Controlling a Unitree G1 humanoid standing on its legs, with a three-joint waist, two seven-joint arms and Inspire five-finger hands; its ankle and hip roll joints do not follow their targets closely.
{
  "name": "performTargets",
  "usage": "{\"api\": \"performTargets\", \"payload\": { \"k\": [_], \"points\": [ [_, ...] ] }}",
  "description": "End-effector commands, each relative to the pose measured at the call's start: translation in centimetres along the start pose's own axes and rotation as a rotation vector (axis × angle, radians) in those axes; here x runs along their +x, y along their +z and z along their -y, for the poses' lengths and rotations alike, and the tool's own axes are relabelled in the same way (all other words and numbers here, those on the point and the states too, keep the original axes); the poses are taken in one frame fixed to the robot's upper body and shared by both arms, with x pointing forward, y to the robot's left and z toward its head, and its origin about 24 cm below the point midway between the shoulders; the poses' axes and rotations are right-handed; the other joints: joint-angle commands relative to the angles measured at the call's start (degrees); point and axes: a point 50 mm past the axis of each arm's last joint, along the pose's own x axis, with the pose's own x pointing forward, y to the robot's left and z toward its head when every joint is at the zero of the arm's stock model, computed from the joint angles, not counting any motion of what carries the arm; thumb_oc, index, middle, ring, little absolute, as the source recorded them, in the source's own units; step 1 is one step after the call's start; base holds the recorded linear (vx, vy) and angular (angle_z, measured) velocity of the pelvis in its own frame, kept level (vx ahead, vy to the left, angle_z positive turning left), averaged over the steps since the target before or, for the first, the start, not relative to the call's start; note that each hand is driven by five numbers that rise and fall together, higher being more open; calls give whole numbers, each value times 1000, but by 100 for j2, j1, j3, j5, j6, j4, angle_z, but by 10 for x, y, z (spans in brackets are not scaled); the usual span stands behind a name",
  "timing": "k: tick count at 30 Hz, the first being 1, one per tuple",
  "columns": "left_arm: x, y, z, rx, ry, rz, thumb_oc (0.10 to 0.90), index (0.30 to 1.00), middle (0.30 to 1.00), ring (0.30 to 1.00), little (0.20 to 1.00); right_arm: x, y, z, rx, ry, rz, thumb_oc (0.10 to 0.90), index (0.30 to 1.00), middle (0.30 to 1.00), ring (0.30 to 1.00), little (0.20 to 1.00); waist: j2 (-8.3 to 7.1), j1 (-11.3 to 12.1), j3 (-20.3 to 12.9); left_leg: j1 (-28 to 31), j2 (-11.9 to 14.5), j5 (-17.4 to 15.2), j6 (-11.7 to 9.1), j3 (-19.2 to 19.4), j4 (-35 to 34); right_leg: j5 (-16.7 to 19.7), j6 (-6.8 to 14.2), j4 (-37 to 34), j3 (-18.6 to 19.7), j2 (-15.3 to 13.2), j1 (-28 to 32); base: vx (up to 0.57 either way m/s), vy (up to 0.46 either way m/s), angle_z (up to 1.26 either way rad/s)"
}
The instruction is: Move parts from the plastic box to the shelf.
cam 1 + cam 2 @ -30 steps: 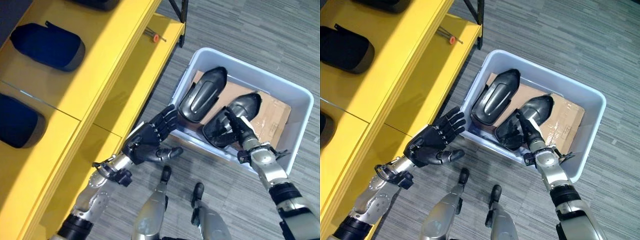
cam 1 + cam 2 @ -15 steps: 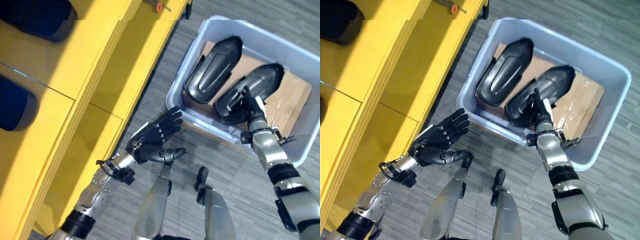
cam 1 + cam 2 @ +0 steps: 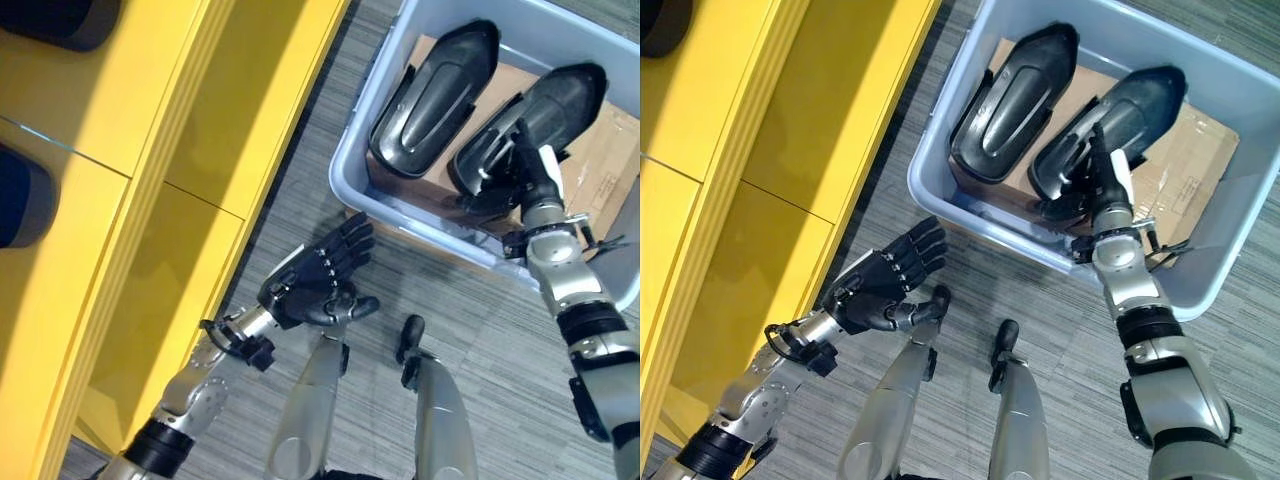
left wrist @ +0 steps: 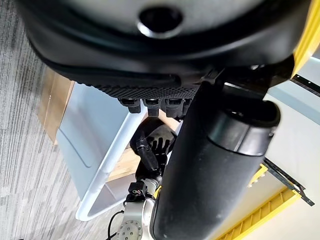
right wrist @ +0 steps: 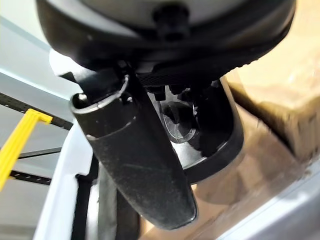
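A pale blue-grey plastic box [image 3: 350, 130] stands on a cardboard carton with two dark moulded parts lying side by side in it. The left part [image 3: 435, 95] lies untouched. My right hand [image 3: 530, 180] rests on the near end of the right part [image 3: 565, 95]. Its fingers reach into the part's hollow [image 5: 210, 145] and its thumb [image 5: 140, 160] lies along the outside of the rim. My left hand [image 3: 310, 285] hovers open and empty over the floor, between the box and the yellow shelf [image 3: 150, 150].
Brown cardboard [image 3: 610, 160] lines the bottom of the box. Dark blue parts [image 3: 20, 195] lie on the upper shelf level at the left. The shelf's lower level [image 3: 250, 90] runs close beside the box. Grey carpet lies between the two.
The camera has shifted, so the box and shelf sit higher in view. My right hand stays on the right part. My left hand has drawn slightly back from the box corner, still open.
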Motion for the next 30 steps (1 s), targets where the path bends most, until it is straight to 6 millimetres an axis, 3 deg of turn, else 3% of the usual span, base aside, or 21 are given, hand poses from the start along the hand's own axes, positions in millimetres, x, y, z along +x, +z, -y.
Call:
{"api": "performTargets", "payload": {
  "k": [1,11,14,16,20,27,30],
  "points": [
    [6,27,27,-12,-149,192,900,1000,1000,1000,1000,-1,-9,49,-174,-129,-27,900,1000,1000,1000,1000,347,-90,-138,249,-107,-271,215,424,-343,-364,-221,454,-197,325,173,0,0,0],
    [-4,30,33,8,-231,181,900,1000,1000,1000,1000,-6,-7,81,-447,-140,-25,900,1000,1000,1000,1000,233,-190,-138,607,9,-341,194,516,-451,-223,-156,171,-140,343,470,-6,3,-1],
    [-3,31,35,16,-236,175,900,1000,1000,1000,1000,-9,-11,78,-493,-118,-23,900,1000,1000,1000,1000,141,-203,-138,702,36,-359,201,539,-491,-148,-118,17,-136,340,596,-13,-31,-3],
    [-2,31,35,20,-245,161,900,1000,1000,1000,1000,-11,-11,76,-551,-104,5,900,1000,1000,1000,1000,-10,-214,-138,837,80,-391,214,571,-539,-61,-63,-157,-144,335,768,-29,-108,-4],
    [-3,29,34,34,-255,124,900,1000,1000,1000,1000,-12,2,78,-559,-168,80,900,1000,1000,1000,1000,-163,-246,-138,1101,146,-434,215,635,-651,74,16,-451,-116,352,1068,-34,-73,-11],
    [-1,32,34,46,-267,141,900,1000,1000,1000,1000,-13,23,75,-533,-251,205,900,1000,1000,1000,1000,-151,-306,-138,1312,147,-463,215,683,-723,113,35,-634,-71,353,1293,-38,19,-5],
    [1,37,34,23,-263,179,900,1000,1000,1000,1000,-18,44,69,-544,-276,336,900,1000,1000,1000,1000,-71,-378,-138,1467,131,-465,212,694,-777,79,39,-655,-29,336,1419,-26,110,-11]
  ]
}}
